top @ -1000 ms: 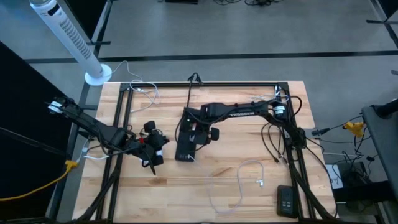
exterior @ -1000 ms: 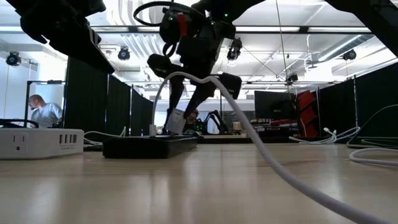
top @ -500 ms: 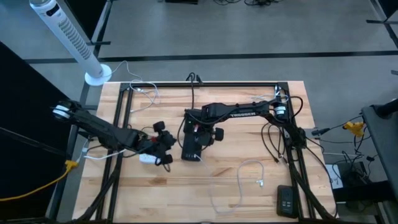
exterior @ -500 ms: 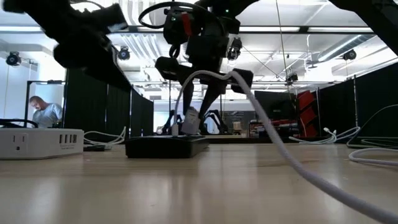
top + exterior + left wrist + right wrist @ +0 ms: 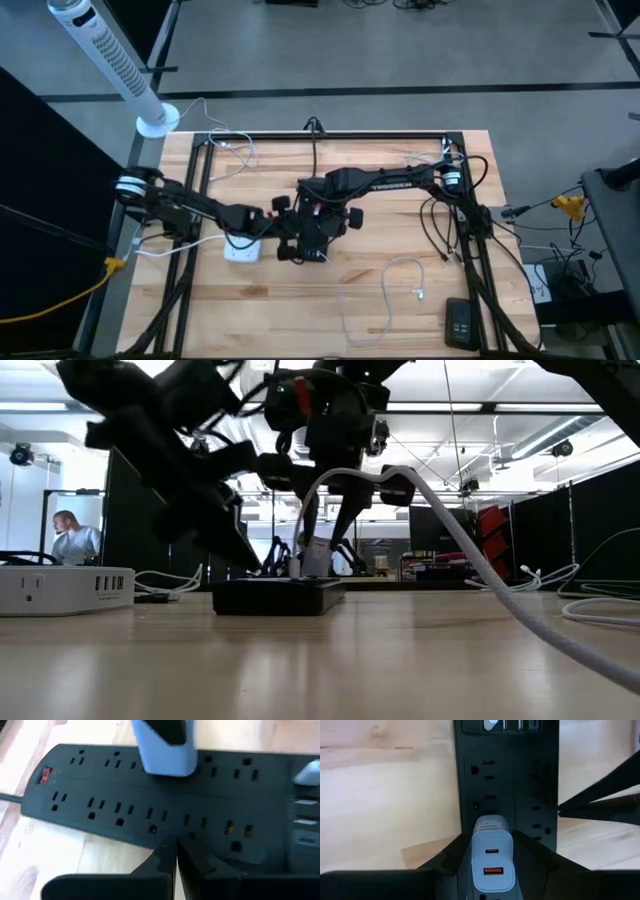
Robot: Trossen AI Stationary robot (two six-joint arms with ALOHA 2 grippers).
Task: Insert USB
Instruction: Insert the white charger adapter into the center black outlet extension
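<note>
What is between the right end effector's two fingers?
The white USB charger sits between them, above the black power strip; the right wrist view shows it.

left claw (image 5: pixel 176 852) pinched closed, right claw (image 5: pixel 492 851) clamped, both arms mid-table

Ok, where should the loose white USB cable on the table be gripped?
Just behind its free end, with the end effector coming straight down. The white cable lies flat on the wood there, away from both arms, so the fingers can likely close across it.
</note>
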